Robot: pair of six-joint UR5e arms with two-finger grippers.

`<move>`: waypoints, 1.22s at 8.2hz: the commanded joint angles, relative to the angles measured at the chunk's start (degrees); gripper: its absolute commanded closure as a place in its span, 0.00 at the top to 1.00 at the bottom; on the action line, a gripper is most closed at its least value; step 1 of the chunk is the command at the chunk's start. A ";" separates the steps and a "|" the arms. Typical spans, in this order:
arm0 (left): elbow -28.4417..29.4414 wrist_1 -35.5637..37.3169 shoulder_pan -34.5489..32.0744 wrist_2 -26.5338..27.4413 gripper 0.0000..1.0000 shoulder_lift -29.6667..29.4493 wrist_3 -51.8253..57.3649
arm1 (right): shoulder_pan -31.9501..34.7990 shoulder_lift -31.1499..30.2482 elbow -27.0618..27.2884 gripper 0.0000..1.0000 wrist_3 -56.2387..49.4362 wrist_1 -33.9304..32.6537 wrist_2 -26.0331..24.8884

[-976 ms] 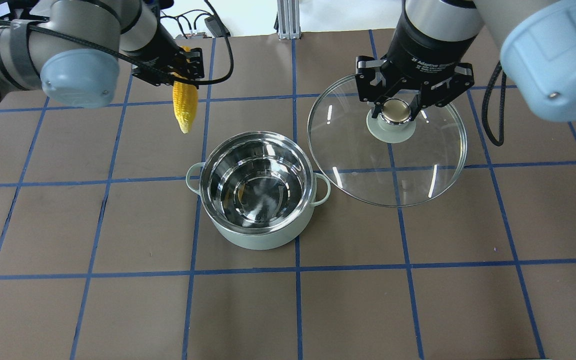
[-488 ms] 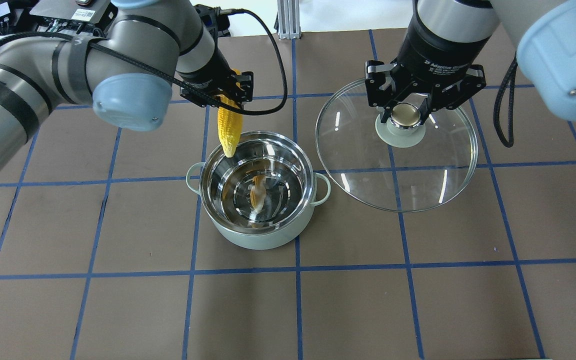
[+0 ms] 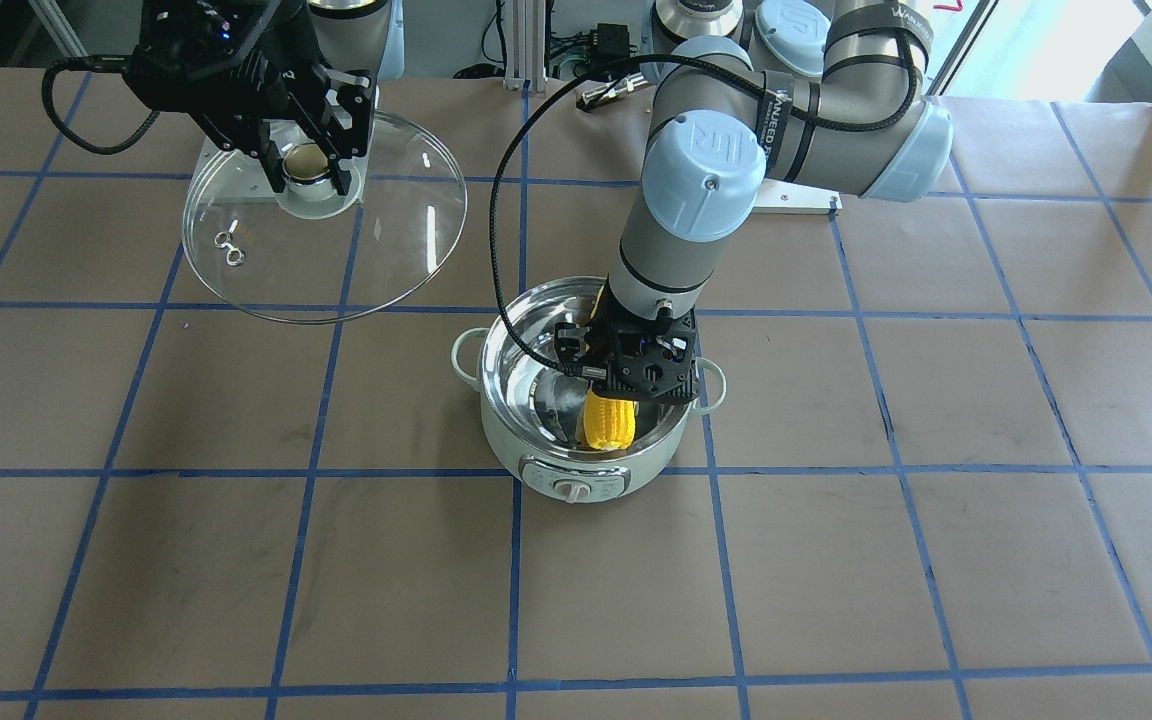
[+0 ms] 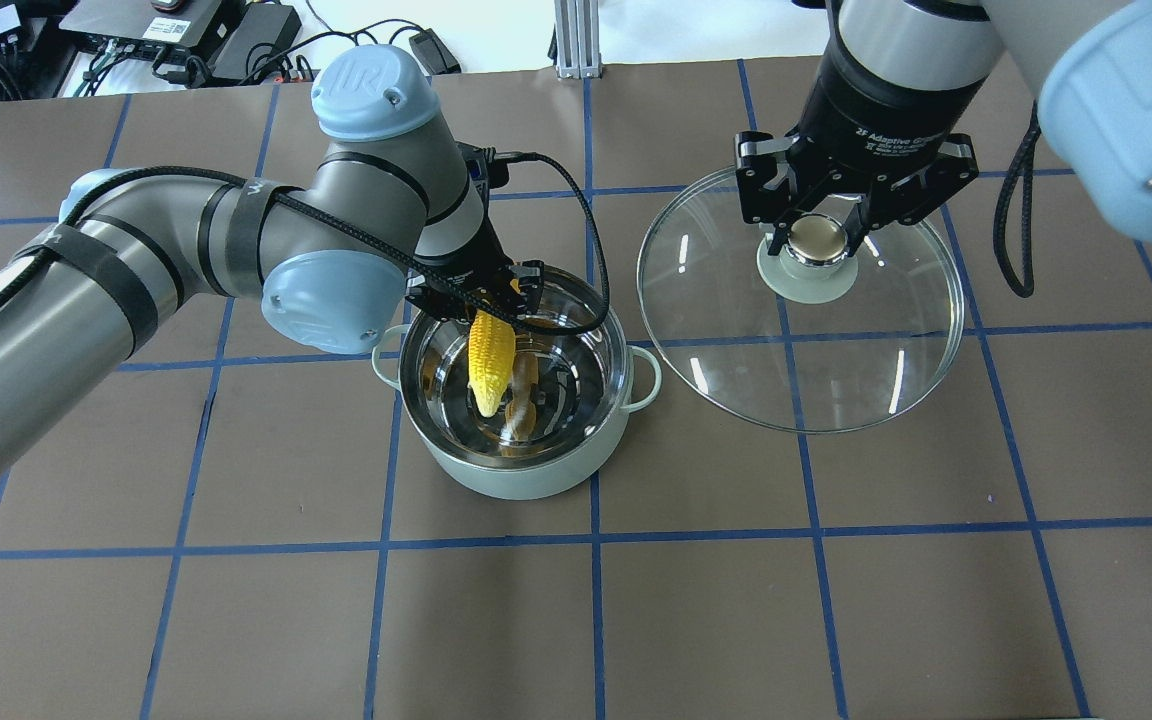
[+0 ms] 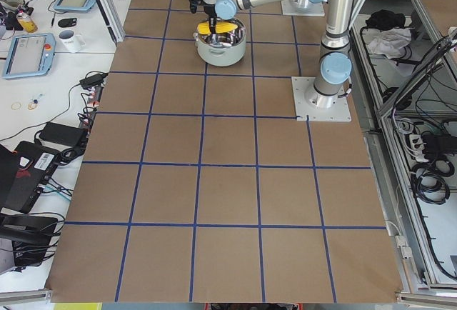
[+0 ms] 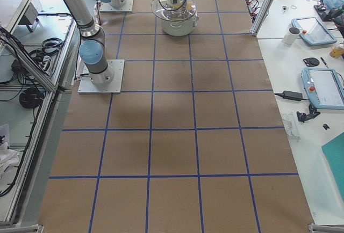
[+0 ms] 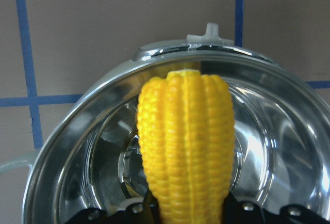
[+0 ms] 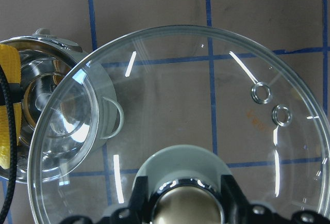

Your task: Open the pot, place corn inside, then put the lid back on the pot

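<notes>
The mint-green pot (image 4: 536,478) stands open mid-table, its steel interior showing; it also shows in the front view (image 3: 536,470) and left wrist view (image 7: 72,146). My left gripper (image 4: 481,300) is shut on the yellow corn (image 4: 489,362) and holds it level over the pot's opening; the corn also shows in the front view (image 3: 608,422) and wrist view (image 7: 186,141). My right gripper (image 4: 818,235) is shut on the knob of the glass lid (image 4: 886,330), held in the air right of the pot, also in the front view (image 3: 406,230) and right wrist view (image 8: 206,110).
The table is brown with a blue tape grid (image 4: 596,520). Cables and electronics (image 4: 186,30) lie beyond the far edge. The left arm's black cable (image 4: 591,250) loops over the pot's far rim.
My left arm has swung further in and lowered the corn from the pot's far-left rim to over its middle. The right gripper and lid have barely shifted.
</notes>
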 commanded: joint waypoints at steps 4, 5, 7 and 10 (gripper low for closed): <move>-0.25 -0.32 -0.31 -0.19 1.00 -0.82 -1.03 | 0.00 0.00 0.00 0.33 -0.01 0.05 -0.02; -0.07 -2.59 -0.40 -0.19 1.00 -0.73 -1.03 | 0.00 0.00 0.09 0.33 -0.10 0.05 -0.02; 0.54 -9.00 -0.31 -0.11 1.00 0.93 -0.16 | 0.00 0.00 0.09 0.33 -0.01 0.05 -0.02; 7.37 -14.52 0.83 3.84 1.00 1.81 2.91 | 0.08 -0.09 0.18 0.32 0.08 0.14 0.16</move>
